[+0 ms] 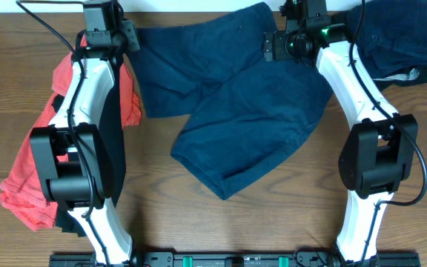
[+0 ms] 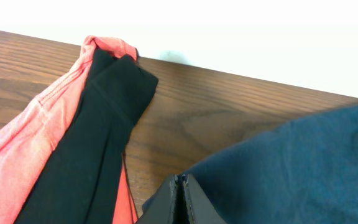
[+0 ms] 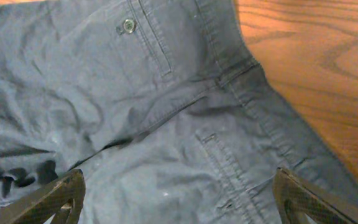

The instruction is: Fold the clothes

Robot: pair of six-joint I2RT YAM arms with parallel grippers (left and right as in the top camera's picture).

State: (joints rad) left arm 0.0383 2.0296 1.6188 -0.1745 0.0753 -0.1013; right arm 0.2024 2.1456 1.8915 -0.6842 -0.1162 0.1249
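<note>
Your right claw [image 3: 179, 193] hangs wide apart over the shorts [image 1: 250, 126], its camera alone showing a button [image 3: 128, 25]; your left claw [image 2: 180, 196] looks pressed together.

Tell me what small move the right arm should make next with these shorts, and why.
Probably move the right tool away to the right, still open: its fingers stand wide open above the navy shorts, which lie spread and unfolded on the table.

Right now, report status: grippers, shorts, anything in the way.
Left gripper shut at edge of navy shorts. Right gripper open over waistband. Shorts spread, unfolded. Red garment and black garment heaped alongside.
</note>
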